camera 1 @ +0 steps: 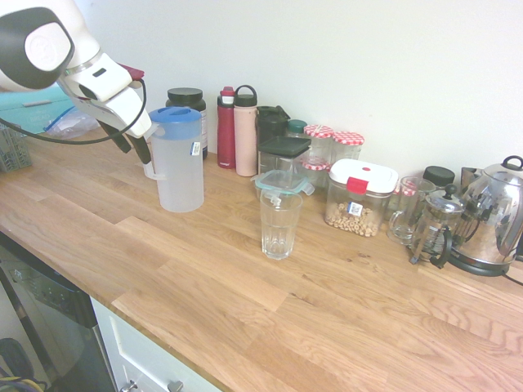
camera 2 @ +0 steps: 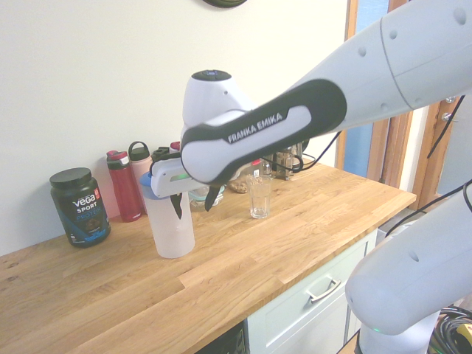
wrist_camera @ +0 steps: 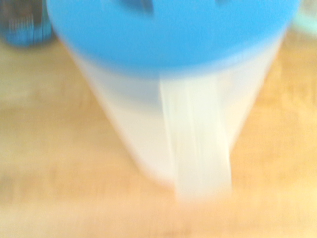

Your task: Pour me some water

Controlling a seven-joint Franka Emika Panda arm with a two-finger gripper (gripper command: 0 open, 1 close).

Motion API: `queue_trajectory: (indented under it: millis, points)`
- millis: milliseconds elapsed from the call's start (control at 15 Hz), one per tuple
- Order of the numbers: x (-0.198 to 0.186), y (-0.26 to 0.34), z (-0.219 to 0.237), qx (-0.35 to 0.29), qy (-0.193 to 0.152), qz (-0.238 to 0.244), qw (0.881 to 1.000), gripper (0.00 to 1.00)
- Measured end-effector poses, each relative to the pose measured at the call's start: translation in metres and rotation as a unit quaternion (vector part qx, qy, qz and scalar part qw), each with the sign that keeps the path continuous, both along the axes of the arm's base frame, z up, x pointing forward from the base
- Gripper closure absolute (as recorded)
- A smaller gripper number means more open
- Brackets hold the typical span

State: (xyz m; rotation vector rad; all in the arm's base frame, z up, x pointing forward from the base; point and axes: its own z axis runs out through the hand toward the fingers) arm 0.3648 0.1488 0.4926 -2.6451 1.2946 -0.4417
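Gripper [camera 2: 193,204] open at pitcher [camera 1: 179,163] handle.
Fingers spread apart, near the handle, gripping nothing; glass [camera 1: 279,223] standing well beyond.

Wooden counter [camera 1: 245,318]: pitcher [camera 1: 180,171], glass [camera 1: 279,224]

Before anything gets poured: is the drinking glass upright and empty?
Upright and empty: the glass stands on its base on the counter, clear to the bottom.
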Motion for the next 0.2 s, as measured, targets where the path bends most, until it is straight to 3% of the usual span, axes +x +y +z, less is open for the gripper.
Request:
queue_trajectory:
  millis: [200]
  points:
    - [-0.015,-0.006,0.008,-0.012,0.11,0.025,0.994,0.0]
